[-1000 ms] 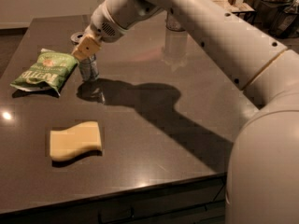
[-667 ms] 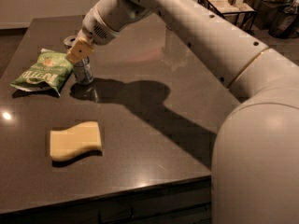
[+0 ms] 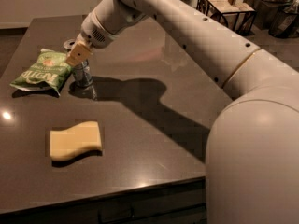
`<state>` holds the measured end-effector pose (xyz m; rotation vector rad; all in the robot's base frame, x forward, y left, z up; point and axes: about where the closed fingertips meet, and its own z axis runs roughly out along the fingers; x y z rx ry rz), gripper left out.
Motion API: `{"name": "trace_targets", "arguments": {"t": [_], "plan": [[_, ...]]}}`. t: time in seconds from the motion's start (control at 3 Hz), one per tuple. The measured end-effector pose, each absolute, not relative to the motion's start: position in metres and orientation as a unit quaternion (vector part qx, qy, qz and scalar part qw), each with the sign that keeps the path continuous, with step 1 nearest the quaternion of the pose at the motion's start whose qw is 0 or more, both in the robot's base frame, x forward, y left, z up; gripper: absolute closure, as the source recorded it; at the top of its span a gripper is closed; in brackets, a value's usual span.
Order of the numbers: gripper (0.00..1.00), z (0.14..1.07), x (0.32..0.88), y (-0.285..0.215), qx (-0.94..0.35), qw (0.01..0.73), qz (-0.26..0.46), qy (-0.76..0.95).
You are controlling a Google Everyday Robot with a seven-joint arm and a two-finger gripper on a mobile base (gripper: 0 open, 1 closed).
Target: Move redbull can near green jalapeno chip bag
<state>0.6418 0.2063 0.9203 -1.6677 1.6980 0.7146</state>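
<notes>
The redbull can [image 3: 83, 73], slim and silver-grey, stands upright on the dark table [image 3: 154, 139] at the left. Its top is covered by my gripper [image 3: 77, 55], which reaches down from the upper right and is opening around the can. One tan fingertip [image 3: 78, 53] shows in front of the can's upper part. The green jalapeno chip bag [image 3: 41, 71], crinkled with white lettering, lies flat just left of the can. Its right edge is close to or touching the can's base.
A pale yellow wavy sponge block [image 3: 74, 140] lies nearer the front edge of the table. My large white arm [image 3: 205, 45] spans the right half of the view. A wire rack with boxes [image 3: 224, 3] stands beyond the table's far right.
My gripper has moved left and slightly toward the front with the can, bringing it closer to the chip bag. The bag and the sponge have not moved.
</notes>
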Motion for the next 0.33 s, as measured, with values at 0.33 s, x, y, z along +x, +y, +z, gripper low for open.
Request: {"name": "trace_targets", "arguments": {"t": [0.33], "plan": [[0.08,0.9183,0.6410,0.2086,-0.636,0.321,0.273,0.646]]}}
